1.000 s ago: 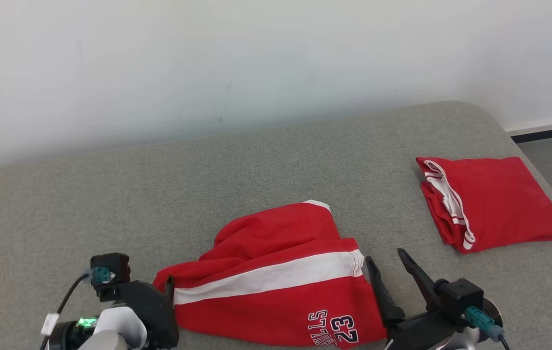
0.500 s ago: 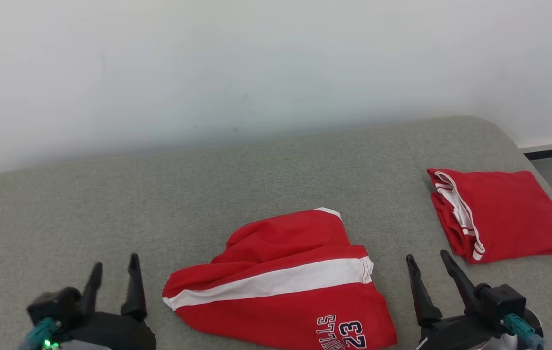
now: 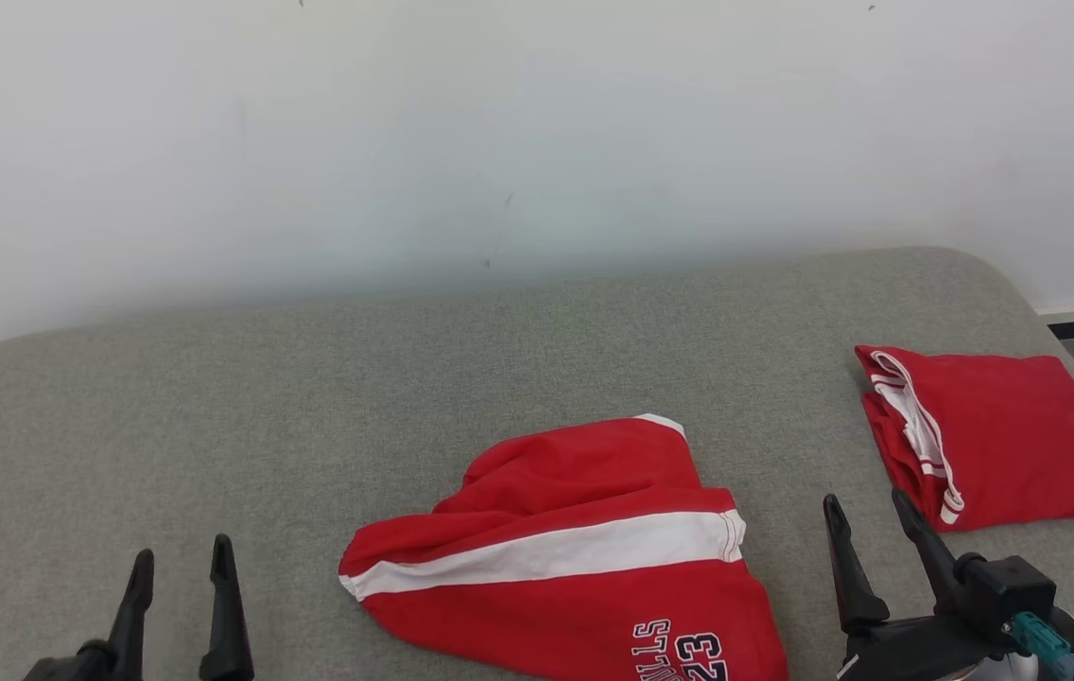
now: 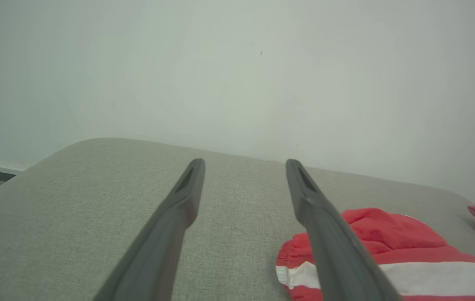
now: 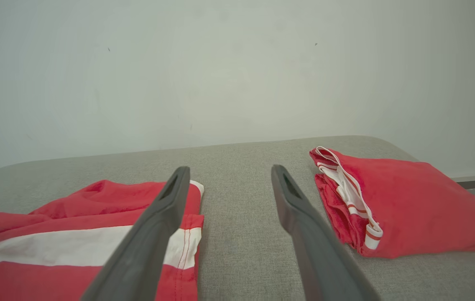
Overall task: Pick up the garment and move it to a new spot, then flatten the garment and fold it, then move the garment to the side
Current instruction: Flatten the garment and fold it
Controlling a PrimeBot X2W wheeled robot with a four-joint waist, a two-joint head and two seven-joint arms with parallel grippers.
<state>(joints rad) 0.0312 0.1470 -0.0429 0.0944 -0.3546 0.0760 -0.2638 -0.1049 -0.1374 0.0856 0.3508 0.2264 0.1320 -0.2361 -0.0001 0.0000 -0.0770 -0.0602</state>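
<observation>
At the lower left of the head view, the left fingers [image 3: 225, 615] stand spread wide with nothing between them, hovering over bare grey padded surface [image 3: 310, 397]. In the left wrist view the same fingers [image 4: 179, 217] frame only grey cloth and the pale wall [image 4: 237, 75] beyond.

Just right of them, near the front middle of the surface, lies the garment [image 3: 584, 463]: red shorts, loosely crumpled and not flat, with a broad white stripe [image 3: 575, 553] running across and a dark "23" print [image 3: 698, 653] at the lower edge of the head view. Its bunched waistband end [image 4: 287, 263] shows in the left wrist view, partly behind one finger. Neither pair of fingers touches it.

Further right, the right fingers [image 3: 847, 577] are likewise wide apart and empty, just beside the garment's right edge. In the right wrist view, these fingers [image 5: 300, 225] frame bare surface, with the garment [image 5: 95, 196] to one side.

At the far right rests a second red garment [image 3: 1019, 435], folded into a neat square with white trim [image 5: 346, 188] along its left edge, well apart from the shorts.
</observation>
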